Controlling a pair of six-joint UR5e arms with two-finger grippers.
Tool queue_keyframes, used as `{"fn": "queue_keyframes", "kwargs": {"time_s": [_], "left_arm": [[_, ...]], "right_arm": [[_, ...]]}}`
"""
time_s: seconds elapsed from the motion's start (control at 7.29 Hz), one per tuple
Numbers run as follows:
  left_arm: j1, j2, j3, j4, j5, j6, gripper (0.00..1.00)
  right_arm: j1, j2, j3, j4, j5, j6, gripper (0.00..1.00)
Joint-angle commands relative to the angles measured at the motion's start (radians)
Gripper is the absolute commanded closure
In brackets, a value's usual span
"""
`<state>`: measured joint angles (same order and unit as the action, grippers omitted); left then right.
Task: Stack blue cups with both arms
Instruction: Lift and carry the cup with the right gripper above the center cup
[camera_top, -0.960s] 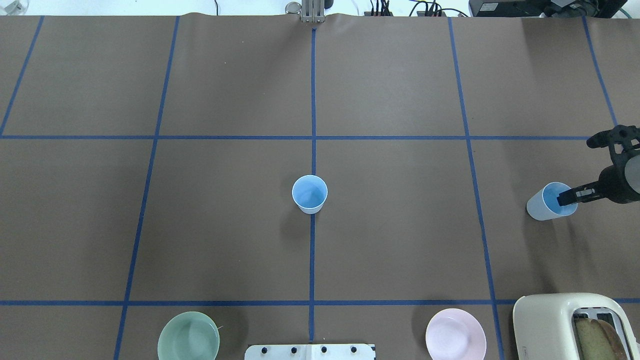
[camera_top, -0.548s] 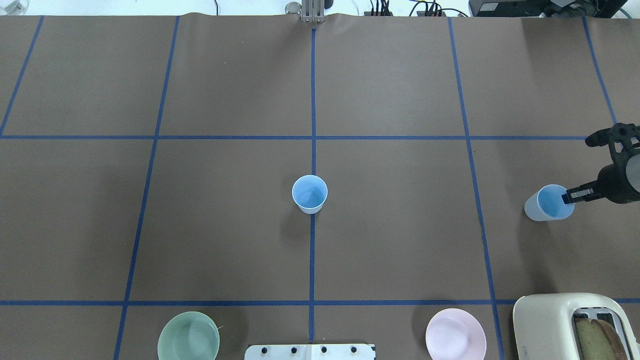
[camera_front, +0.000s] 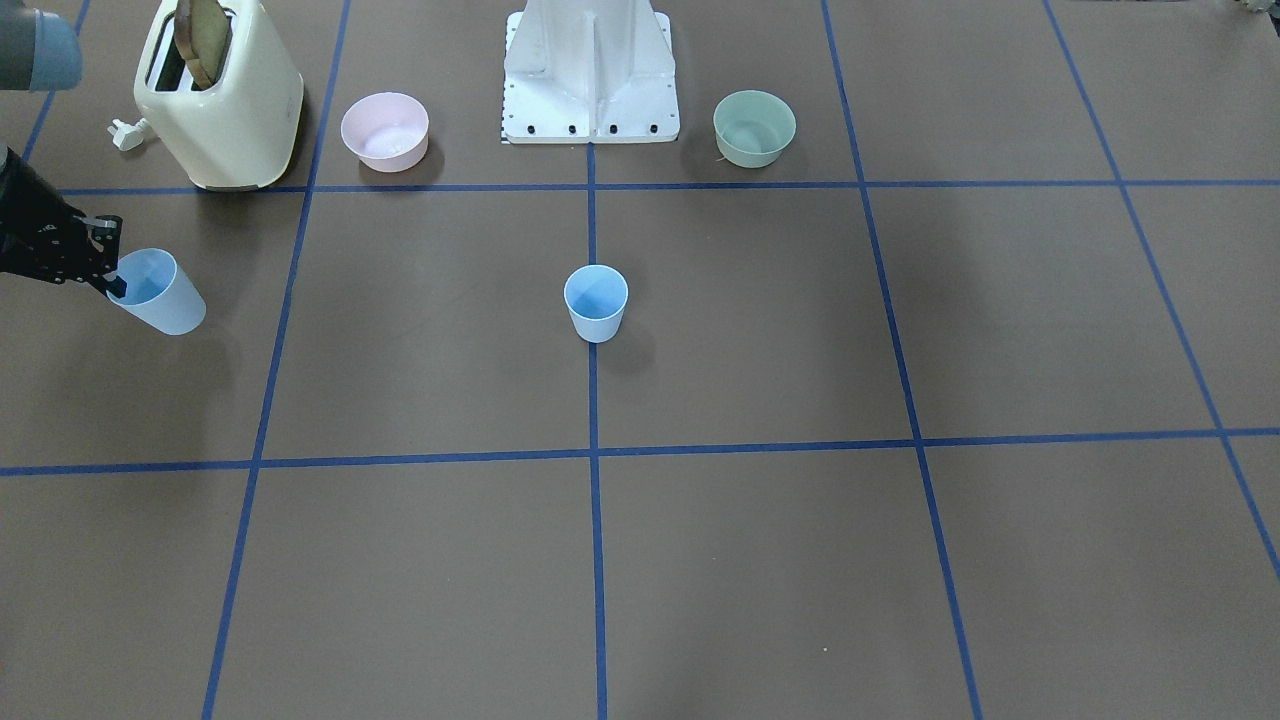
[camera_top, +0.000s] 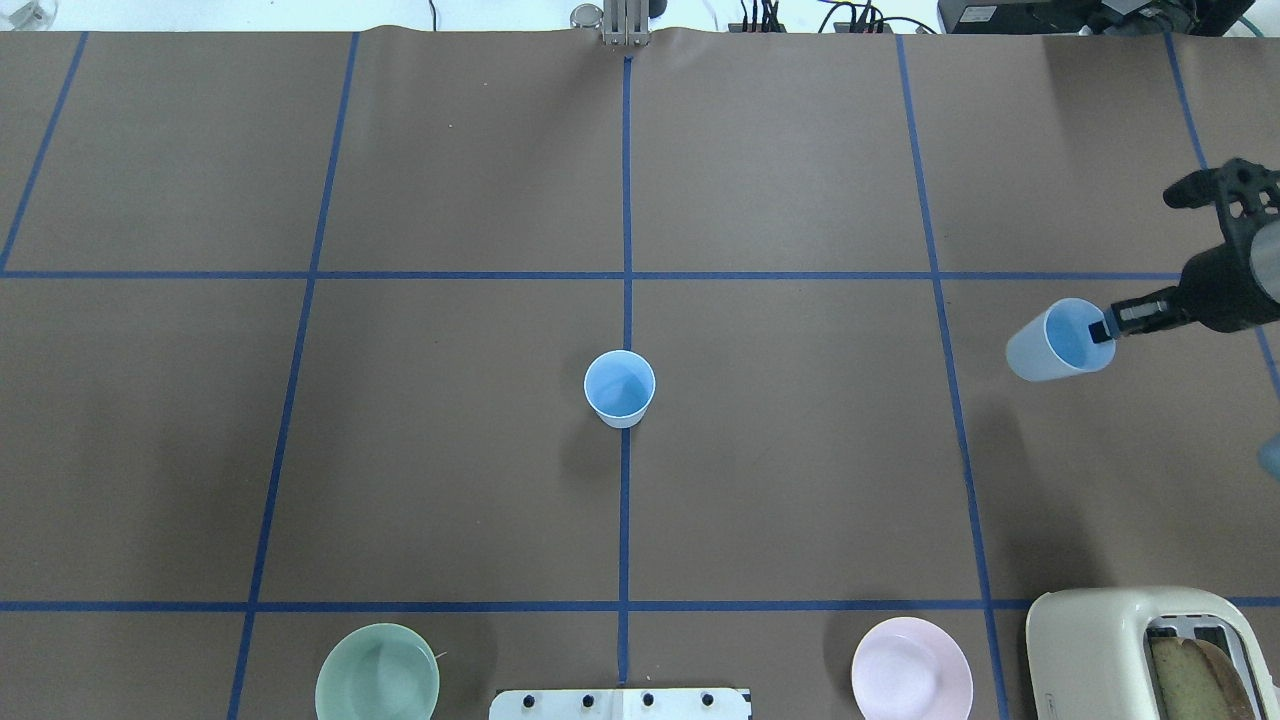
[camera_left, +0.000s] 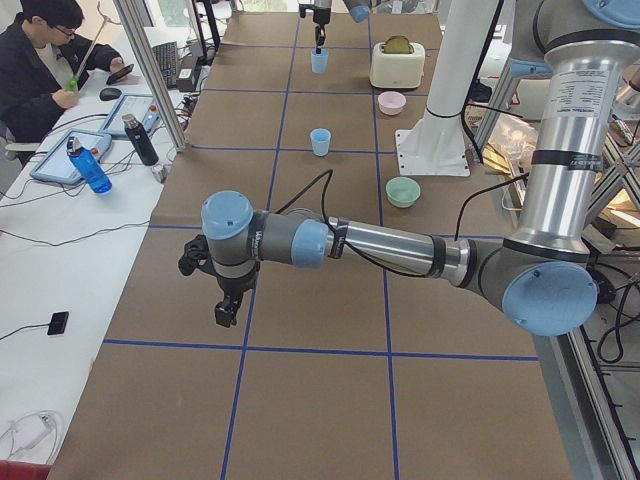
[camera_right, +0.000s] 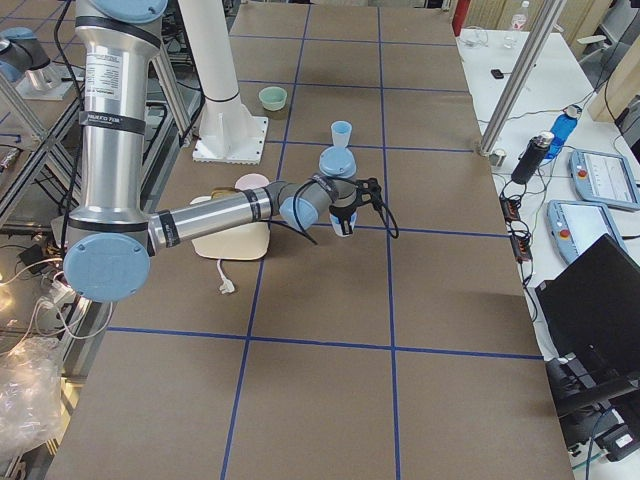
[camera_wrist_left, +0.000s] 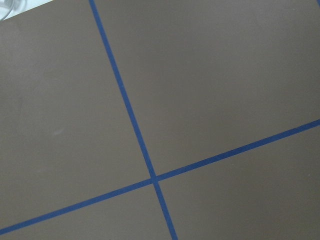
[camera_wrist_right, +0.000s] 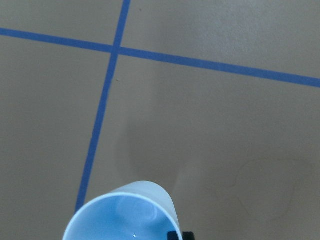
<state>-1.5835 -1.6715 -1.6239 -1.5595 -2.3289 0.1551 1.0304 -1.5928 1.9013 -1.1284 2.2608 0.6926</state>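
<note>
One blue cup (camera_top: 619, 388) stands upright at the table's centre on the blue tape line; it also shows in the front view (camera_front: 596, 302). My right gripper (camera_top: 1100, 330) is shut on the rim of the second blue cup (camera_top: 1056, 341), with one finger inside it. It holds that cup upright and off the table at the far right. The held cup also shows in the front view (camera_front: 158, 291) and the right wrist view (camera_wrist_right: 122, 212). My left gripper (camera_left: 227, 312) shows only in the exterior left view, pointing down over bare table. I cannot tell whether it is open.
A cream toaster (camera_top: 1150, 655) with bread stands at the near right. A pink bowl (camera_top: 911, 668) and a green bowl (camera_top: 377, 672) flank the white base pedestal (camera_front: 592, 70). A person (camera_left: 40, 60) sits at a side table beyond the far long side.
My right gripper has lifted its blue cup off the table and carried it up and slightly toward the centre, still upright. The centre cup has not moved.
</note>
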Motion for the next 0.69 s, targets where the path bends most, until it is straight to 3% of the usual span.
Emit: {"fn": "queue_keyframes", "kwargs": {"time_s": [0.0, 0.27, 0.55], "left_arm": [[-0.019, 0.121, -0.064, -0.007, 0.0, -0.074, 0.01], [-0.021, 0.182, -0.131, -0.005, 0.002, -0.082, 0.01], [-0.019, 0.18, -0.125, -0.005, 0.006, -0.085, 0.01]], "right_arm": [[0.002, 0.269, 0.005, -0.225, 0.01, 0.161, 1.0], [-0.1, 0.536, 0.013, -0.423, -0.039, 0.38, 1.0], [-0.273, 0.737, 0.002, -0.625, -0.229, 0.523, 1.0]]}}
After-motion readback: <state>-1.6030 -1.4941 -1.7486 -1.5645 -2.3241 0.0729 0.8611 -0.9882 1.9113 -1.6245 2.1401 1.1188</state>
